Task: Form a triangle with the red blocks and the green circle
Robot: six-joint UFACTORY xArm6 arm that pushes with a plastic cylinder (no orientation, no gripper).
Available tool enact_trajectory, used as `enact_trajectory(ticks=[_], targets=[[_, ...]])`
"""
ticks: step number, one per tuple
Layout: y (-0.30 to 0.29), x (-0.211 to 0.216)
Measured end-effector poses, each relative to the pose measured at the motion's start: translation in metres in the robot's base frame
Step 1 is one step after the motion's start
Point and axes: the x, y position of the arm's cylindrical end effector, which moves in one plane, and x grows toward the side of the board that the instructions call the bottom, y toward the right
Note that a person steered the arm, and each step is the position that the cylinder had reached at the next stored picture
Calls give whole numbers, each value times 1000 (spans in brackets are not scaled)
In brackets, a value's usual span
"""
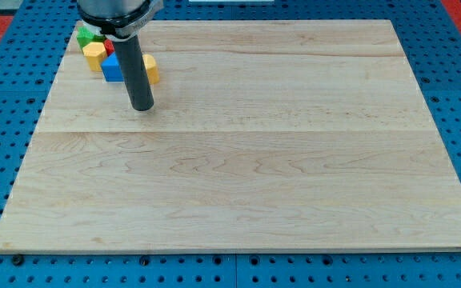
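Observation:
Several blocks are bunched in the board's top left corner. A green block point(86, 35) lies at the cluster's left. A yellow block point(94, 54) sits just below it. A small part of a red block point(108, 48) shows beside the rod. A blue block point(113, 68) lies under the red one, and another yellow block point(150, 70) shows to the right of the rod. Their shapes are hard to make out. My tip point(141, 108) rests on the board just below and right of the cluster, apart from the blocks. The rod hides part of the cluster.
The wooden board point(238, 160) lies on a blue pegboard surface point(6, 96). The arm's dark mount point(117, 12) hangs over the top left corner.

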Motion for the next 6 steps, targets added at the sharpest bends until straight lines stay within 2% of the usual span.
enact_trajectory(ticks=[1,3,6], targets=[[0,6],[41,10],[39,10]])
